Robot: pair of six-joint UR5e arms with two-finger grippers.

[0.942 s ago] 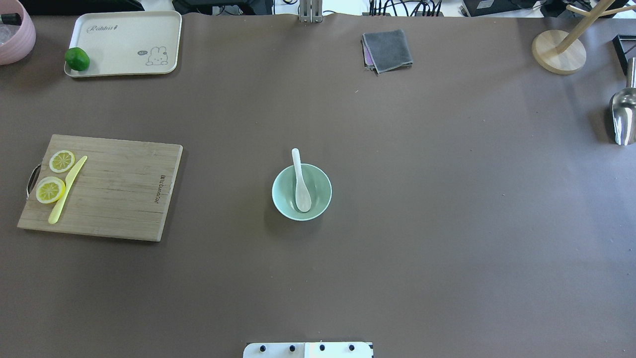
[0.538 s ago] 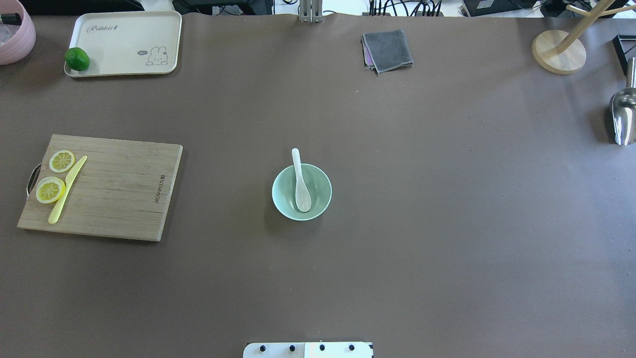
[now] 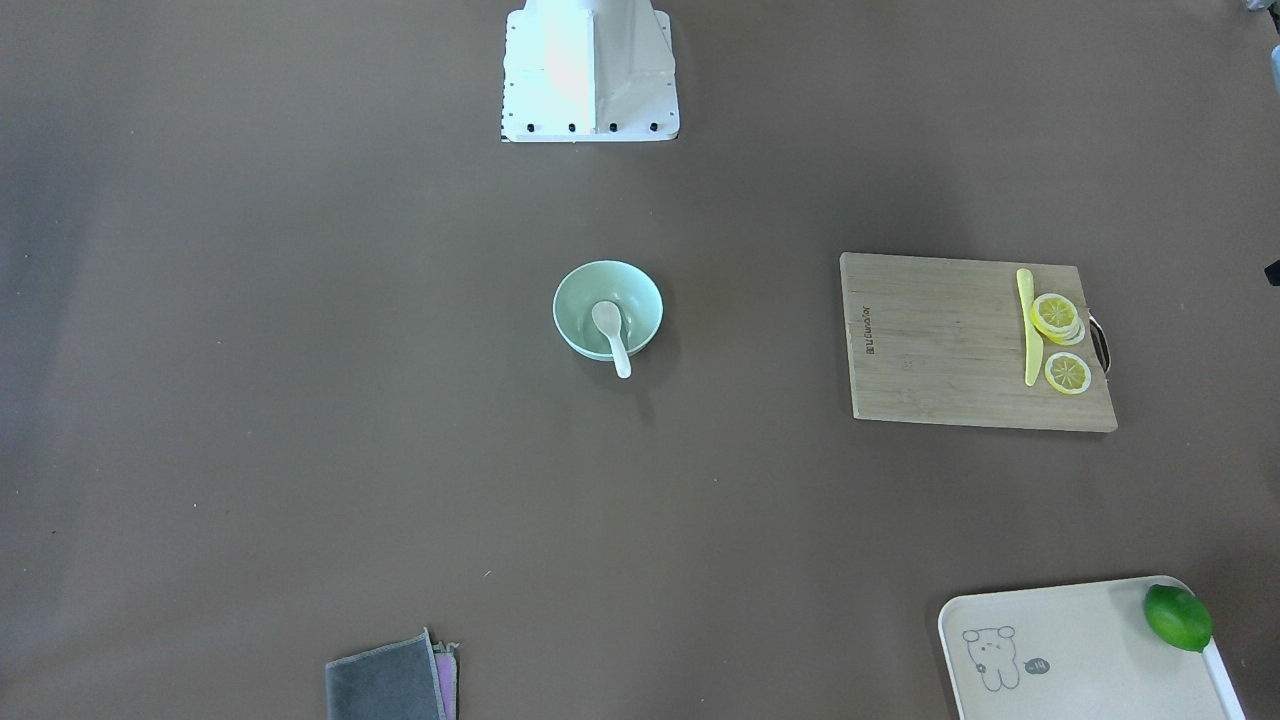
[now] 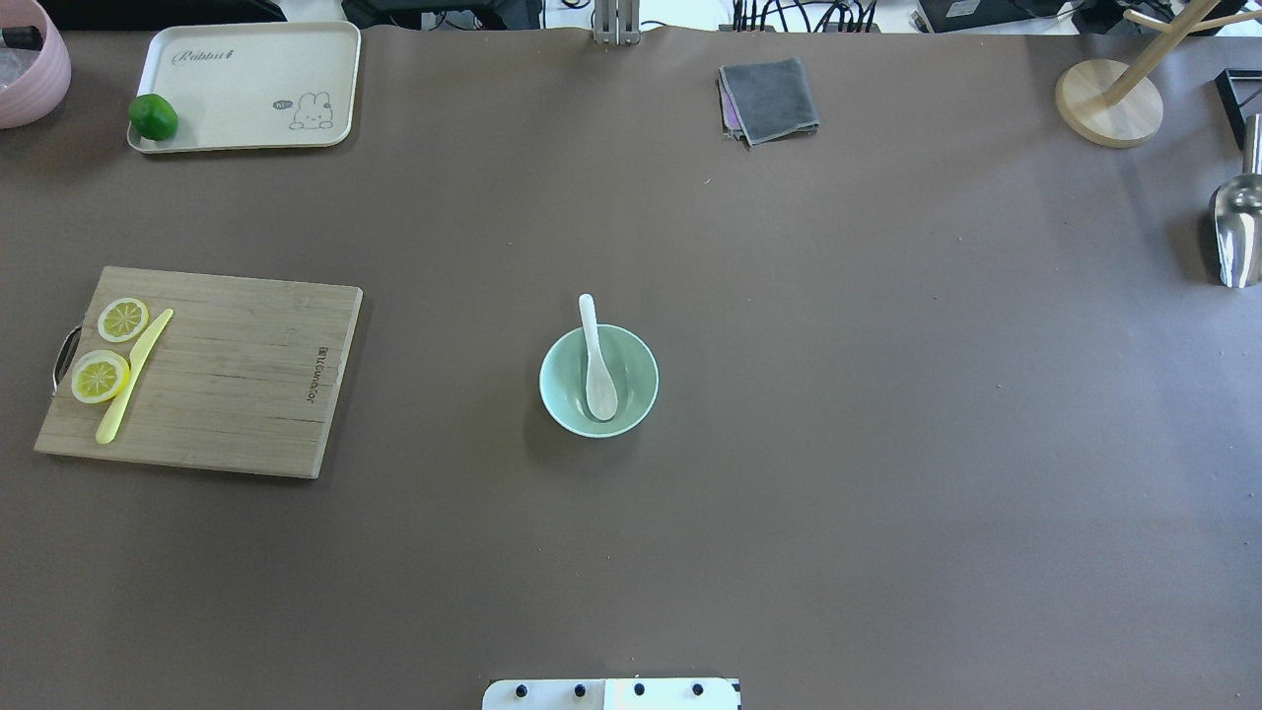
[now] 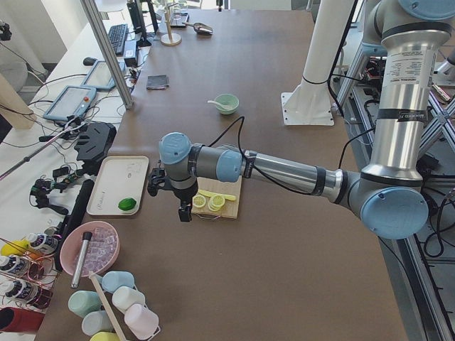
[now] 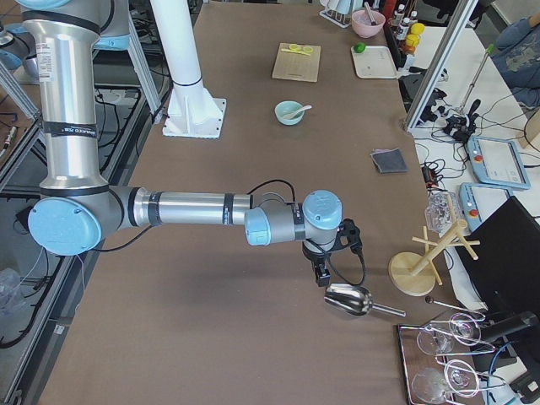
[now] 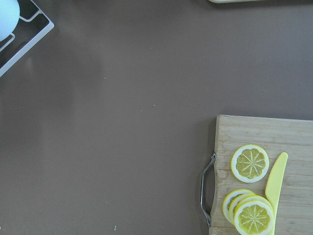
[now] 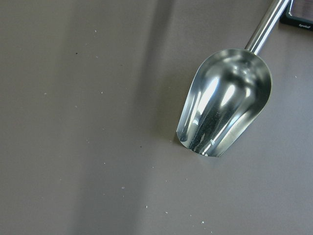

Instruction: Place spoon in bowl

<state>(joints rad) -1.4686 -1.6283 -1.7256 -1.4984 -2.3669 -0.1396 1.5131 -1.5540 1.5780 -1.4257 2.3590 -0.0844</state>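
Observation:
The white spoon [image 4: 597, 367] lies in the pale mint-green bowl [image 4: 643, 380] at the table's middle, scoop down inside and handle resting over the far rim. Both also show in the front-facing view, spoon [image 3: 609, 328] in bowl [image 3: 575, 300]. No gripper shows in the overhead or front-facing views. In the exterior left view my left gripper [image 5: 184, 210] hangs above the cutting board's end, far from the bowl [image 5: 227, 104]. In the exterior right view my right gripper [image 6: 321, 274] hovers by a metal scoop. I cannot tell whether either is open or shut.
A wooden cutting board [image 4: 237, 385] with lemon slices [image 4: 100, 376] and a yellow knife [image 4: 133, 376] lies at the left. A cream tray [image 4: 256, 89] holds a lime [image 4: 153, 116]. A grey cloth [image 4: 769, 99], a wooden stand [image 4: 1106, 104] and a metal scoop [image 4: 1236, 232] lie at the back and right.

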